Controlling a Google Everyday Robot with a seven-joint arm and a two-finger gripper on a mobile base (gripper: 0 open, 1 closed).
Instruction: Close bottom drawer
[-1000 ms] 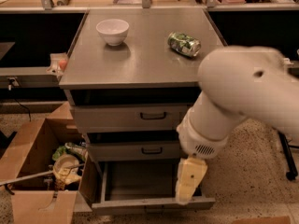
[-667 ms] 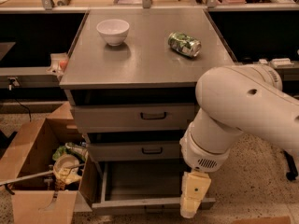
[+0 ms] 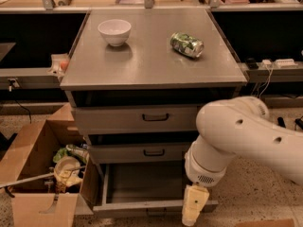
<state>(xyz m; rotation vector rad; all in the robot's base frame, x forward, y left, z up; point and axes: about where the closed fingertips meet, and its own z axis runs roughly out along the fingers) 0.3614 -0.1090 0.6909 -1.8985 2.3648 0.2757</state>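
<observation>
The bottom drawer (image 3: 142,206) is the lowest of three grey metal drawers. It stands pulled out as a wide shallow tray with a low front panel, and its inside looks empty. My gripper (image 3: 193,207) hangs from the white arm (image 3: 246,136) at the drawer's front right corner, over the front panel. Above it are the middle drawer front (image 3: 142,152) with a small black handle and the top drawer front (image 3: 137,118) with a wider black handle, both slightly out.
A white bowl (image 3: 114,31) and a green can (image 3: 187,44) lying on its side sit on the cabinet top (image 3: 147,65). An open cardboard box (image 3: 42,174) with trash stands left of the cabinet. Shelving runs behind.
My arm and gripper have moved down and slightly right, from over the open drawer to its front right corner. The drawer has not visibly moved.
</observation>
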